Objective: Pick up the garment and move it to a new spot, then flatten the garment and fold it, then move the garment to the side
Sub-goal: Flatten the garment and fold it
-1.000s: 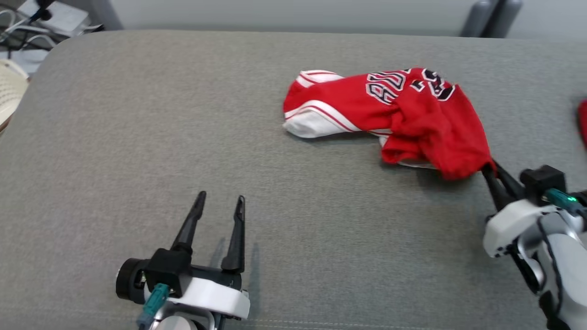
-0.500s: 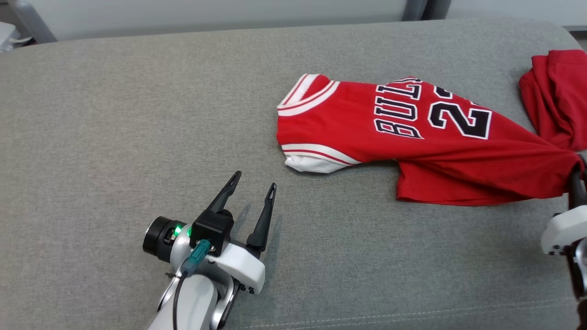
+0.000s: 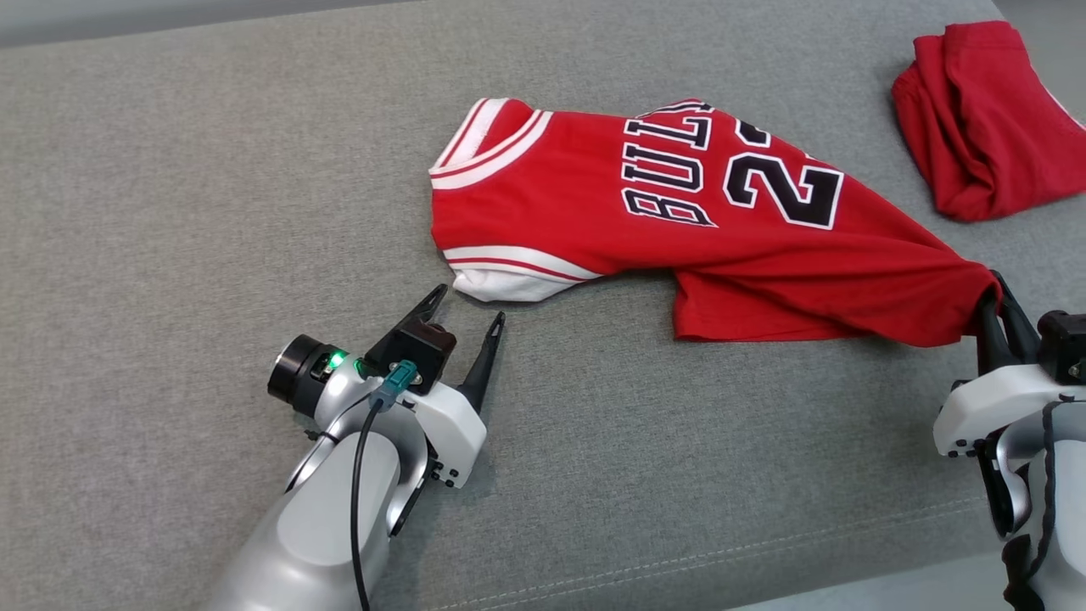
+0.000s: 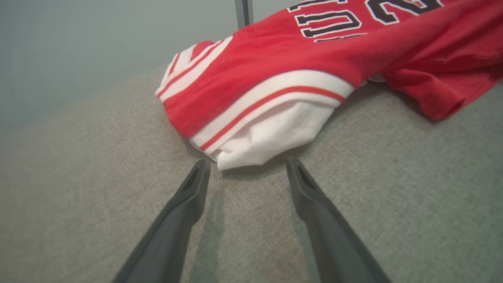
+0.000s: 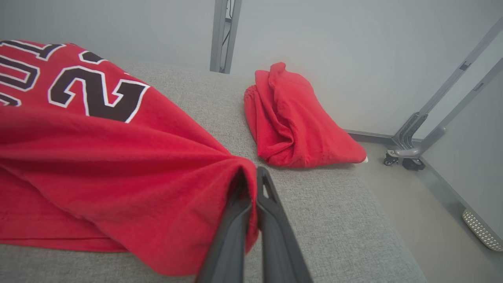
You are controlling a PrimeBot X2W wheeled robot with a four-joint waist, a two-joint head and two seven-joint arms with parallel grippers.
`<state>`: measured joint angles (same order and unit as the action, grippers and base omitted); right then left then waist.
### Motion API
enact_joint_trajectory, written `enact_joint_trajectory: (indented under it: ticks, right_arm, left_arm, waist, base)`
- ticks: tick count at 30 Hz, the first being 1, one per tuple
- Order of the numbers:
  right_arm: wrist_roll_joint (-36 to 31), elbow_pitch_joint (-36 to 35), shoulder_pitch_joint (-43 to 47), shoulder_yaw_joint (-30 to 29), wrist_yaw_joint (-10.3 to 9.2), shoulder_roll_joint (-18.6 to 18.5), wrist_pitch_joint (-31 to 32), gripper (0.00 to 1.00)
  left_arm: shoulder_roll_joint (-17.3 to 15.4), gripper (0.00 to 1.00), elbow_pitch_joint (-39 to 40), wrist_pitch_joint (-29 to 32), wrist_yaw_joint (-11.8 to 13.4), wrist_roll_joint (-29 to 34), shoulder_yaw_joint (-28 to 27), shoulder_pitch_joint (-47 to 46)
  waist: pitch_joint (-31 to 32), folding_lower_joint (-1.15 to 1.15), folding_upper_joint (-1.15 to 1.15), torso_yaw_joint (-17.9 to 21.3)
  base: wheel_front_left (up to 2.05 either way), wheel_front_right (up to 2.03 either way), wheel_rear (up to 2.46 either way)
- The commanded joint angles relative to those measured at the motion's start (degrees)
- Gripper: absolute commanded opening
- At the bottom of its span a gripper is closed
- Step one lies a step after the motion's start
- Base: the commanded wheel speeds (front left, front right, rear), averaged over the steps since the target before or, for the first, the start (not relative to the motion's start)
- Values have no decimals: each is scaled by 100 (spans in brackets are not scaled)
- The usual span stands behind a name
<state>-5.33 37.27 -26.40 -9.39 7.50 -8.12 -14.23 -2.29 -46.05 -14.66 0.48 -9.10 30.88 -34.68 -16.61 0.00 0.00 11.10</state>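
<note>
The garment [image 3: 679,221] is a red jersey with white trim and black lettering, stretched across the grey cushion. My right gripper [image 3: 993,293] is shut on its lower right corner, pulling the cloth taut [image 5: 157,184]. My left gripper [image 3: 469,307] stands open just below the jersey's white sleeve end [image 4: 271,137], fingertips [image 4: 202,167] either side of it, not touching. In the right wrist view my right gripper [image 5: 251,177] pinches the red hem between its fingers.
A second red garment [image 3: 984,127] lies bunched at the cushion's far right [image 5: 298,122]. The cushion's right edge [image 5: 377,204] drops to the floor, where a metal frame leg with a caster [image 5: 401,157] stands. Bare grey cushion [image 3: 212,212] lies to the left.
The jersey has been pulled out from a crumpled heap into a stretched shape by my right gripper. My left gripper has come close to the white sleeve. The head camera has turned right.
</note>
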Motion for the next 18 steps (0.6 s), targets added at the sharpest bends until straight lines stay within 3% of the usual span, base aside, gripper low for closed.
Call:
enact_joint_trajectory:
  ticks: [1,2,3,8,18]
  right_arm:
    - [40,-161,-84,129,-1,-56,-76,0]
    - [61,-164,-97,161,-1,-50,-76,0]
    - [82,-165,-109,195,-1,-46,-76,0]
    - [200,-182,-139,376,-1,-29,-76,0]
    - [482,-333,-242,715,-1,-276,-76,0]
  left_arm:
    - [-59,99,47,-34,-16,-56,-114,-227]
    - [-59,64,-55,-34,-15,-87,-63,-296]
    - [-59,41,-147,-34,-23,-124,-15,-357]
    - [-59,0,-428,-34,21,-264,129,-590]
    - [-81,0,43,-34,115,-243,-91,-713]
  waist:
    - [-76,0,0,107]
    - [-93,0,0,151]
    - [-109,0,0,193]
    - [-169,0,0,345]
    - [-74,0,0,210]
  base:
    - [0,0,0]
    - [0,0,0]
    - [0,0,0]
    - [0,0,0]
    - [0,0,0]
